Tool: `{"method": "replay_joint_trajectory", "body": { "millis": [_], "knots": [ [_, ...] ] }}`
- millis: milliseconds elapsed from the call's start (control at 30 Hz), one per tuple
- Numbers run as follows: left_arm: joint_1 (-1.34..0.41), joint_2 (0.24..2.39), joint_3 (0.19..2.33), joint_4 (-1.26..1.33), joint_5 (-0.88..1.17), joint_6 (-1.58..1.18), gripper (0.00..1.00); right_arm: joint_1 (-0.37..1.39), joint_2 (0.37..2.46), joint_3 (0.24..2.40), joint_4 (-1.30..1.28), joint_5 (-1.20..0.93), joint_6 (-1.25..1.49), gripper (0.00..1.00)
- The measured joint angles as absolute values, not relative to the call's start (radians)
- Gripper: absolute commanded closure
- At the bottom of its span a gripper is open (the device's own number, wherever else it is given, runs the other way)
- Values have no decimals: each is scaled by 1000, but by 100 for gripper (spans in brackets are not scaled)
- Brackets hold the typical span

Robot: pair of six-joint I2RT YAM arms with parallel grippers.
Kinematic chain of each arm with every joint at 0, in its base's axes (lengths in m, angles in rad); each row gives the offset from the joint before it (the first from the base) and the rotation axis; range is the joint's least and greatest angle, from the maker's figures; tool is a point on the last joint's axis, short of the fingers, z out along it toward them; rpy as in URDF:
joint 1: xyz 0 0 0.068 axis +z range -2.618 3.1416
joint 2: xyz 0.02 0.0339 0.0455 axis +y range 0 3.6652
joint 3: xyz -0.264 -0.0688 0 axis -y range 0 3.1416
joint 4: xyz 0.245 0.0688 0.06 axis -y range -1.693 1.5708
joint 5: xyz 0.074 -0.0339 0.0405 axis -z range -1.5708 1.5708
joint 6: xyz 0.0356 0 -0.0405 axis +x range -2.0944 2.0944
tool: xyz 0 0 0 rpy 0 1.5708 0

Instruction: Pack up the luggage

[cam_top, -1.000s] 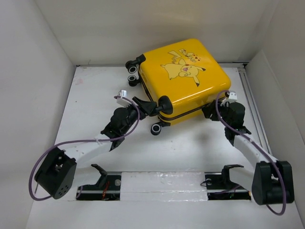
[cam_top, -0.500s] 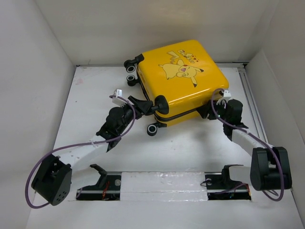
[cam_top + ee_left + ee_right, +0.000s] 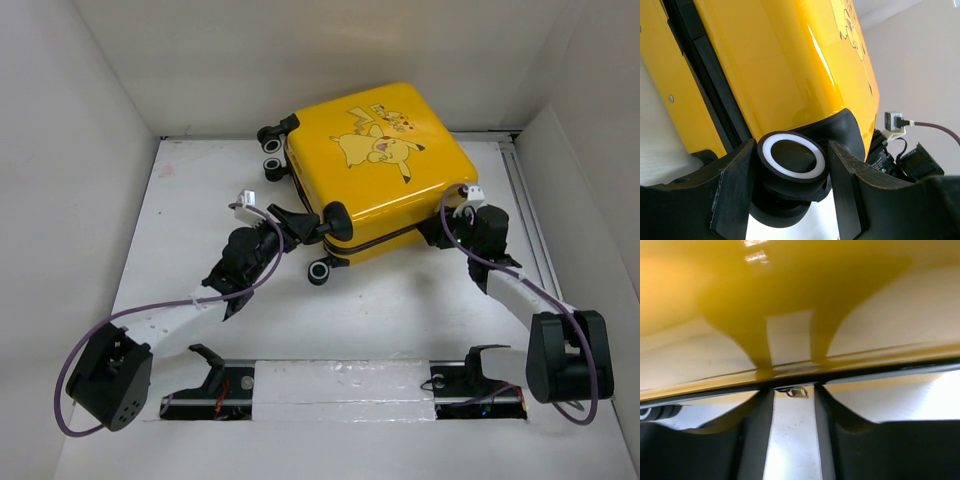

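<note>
Near mid-worktop [image 3: 400,300], risk: a tug on the caster wheel [image 3: 792,157] could slew the luggage [image 3: 380,190], dragging its zipper pull [image 3: 797,390] from the right gripper [image 3: 794,405], whose half-open jaws straddle it ungripped; the left gripper [image 3: 322,222] jaws clamp that wheel. Farther back, the closed luggage lies flat, Pikachu side up.

Rt wrist: luggage [image 3: 800,285] blurred, cropped all sides but the bottom; small tab [image 3: 797,391] at rt claw [image 3: 792,396] unidentifiable

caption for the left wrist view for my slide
Close-up: left gripper clamped on a black caster wheel of the yellow luggage.
</note>
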State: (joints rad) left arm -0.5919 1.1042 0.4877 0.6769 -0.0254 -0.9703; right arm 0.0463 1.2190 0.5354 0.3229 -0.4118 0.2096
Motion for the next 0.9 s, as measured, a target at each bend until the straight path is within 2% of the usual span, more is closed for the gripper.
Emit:
{"method": "replay_joint_trajectory", "body": {
  "millis": [33,100,167,233,367,667,833,900],
  "knots": [
    [-592,1104,487,680,-25,-971,100,45,1228,536,327,-414,210,70],
    [-591,1104,485,680,-24,-972,100,46,1243,536,339,-424,213,73],
    [-591,1107,484,681,-24,-973,100,47,1254,536,351,-432,213,83],
    [-591,1114,484,684,-22,-974,100,47,1261,536,353,-440,214,85],
    [-587,1121,484,687,-16,-978,100,47,1277,536,371,-452,216,99],
    [-587,1152,484,722,-13,-982,100,99,1278,536,383,-374,225,100],
    [-583,1206,492,759,-81,-986,100,258,1240,521,373,-129,223,100],
    [-581,1235,514,767,-87,-986,100,391,1210,512,360,-125,245,100]
  ]
}}
